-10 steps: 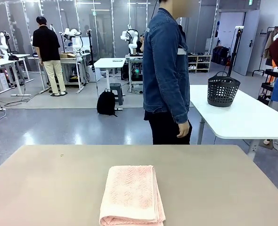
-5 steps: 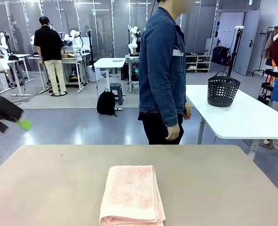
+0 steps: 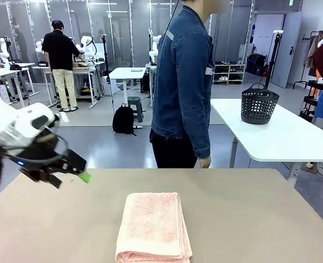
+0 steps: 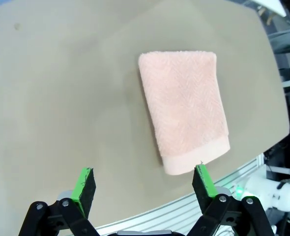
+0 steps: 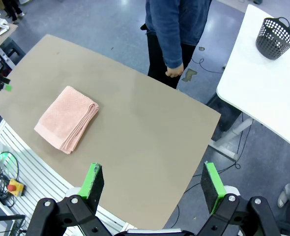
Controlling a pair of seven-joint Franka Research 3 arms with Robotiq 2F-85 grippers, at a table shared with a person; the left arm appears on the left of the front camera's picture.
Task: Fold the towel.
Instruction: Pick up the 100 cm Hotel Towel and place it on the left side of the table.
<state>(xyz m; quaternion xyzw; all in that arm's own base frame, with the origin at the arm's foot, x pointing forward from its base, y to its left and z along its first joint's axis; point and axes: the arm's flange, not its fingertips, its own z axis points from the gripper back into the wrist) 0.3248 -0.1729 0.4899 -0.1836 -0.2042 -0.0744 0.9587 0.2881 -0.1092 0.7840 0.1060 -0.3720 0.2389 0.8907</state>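
One towel (image 3: pixel 154 226), folded, lying flat on my beige surface (image 3: pixel 249 219), near its front edge.
Both my end effectors are hanging released and holding nothing: my left end effector (image 4: pixel 143 183) is hovering over the surface's left side, jaws spread wide, apart from the towel; my right end effector (image 5: pixel 154 187) is looking down from high above. One person in a denim jacket (image 3: pixel 182 82) is standing at the far side.

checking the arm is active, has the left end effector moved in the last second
Yes. The left end effector has come in from the picture's left edge toward the towel, which lies folded on the table. It hangs open, short of the towel.
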